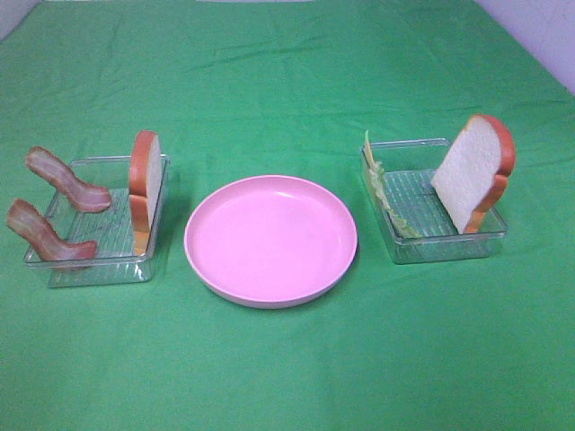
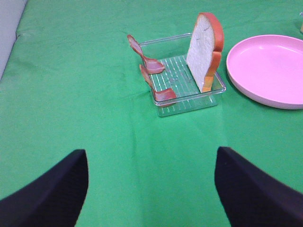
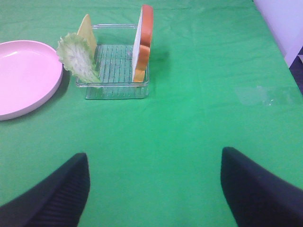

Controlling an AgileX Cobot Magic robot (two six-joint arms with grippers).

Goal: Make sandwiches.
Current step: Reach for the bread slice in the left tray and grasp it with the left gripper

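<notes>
No sandwich is stacked; the parts stand apart. In the left clear tray (image 1: pixel 63 269) (image 2: pixel 163 111) a bread slice (image 1: pixel 145 184) (image 2: pixel 203 49) stands on edge beside two bacon strips (image 1: pixel 67 180) (image 1: pixel 45 238) (image 2: pixel 147 59) (image 2: pixel 161 90). The right clear tray (image 1: pixel 449 250) (image 3: pixel 113 92) holds a leaning bread slice (image 1: pixel 474 171) (image 3: pixel 143 42), green lettuce (image 1: pixel 388 199) (image 3: pixel 78 56) and yellow cheese (image 1: pixel 369 154) (image 3: pixel 86 29). My left gripper (image 2: pixel 151 189) and right gripper (image 3: pixel 155 189) hang open over bare cloth, well short of their trays, holding nothing. Neither shows in the exterior view.
A round pink plate (image 1: pixel 202 260) (image 2: pixel 236 80) (image 3: pixel 52 90) sits between the two trays with nothing on it. Green cloth (image 1: pixel 287 81) covers the whole table. A pale wall or edge shows at the far right (image 3: pixel 284 23).
</notes>
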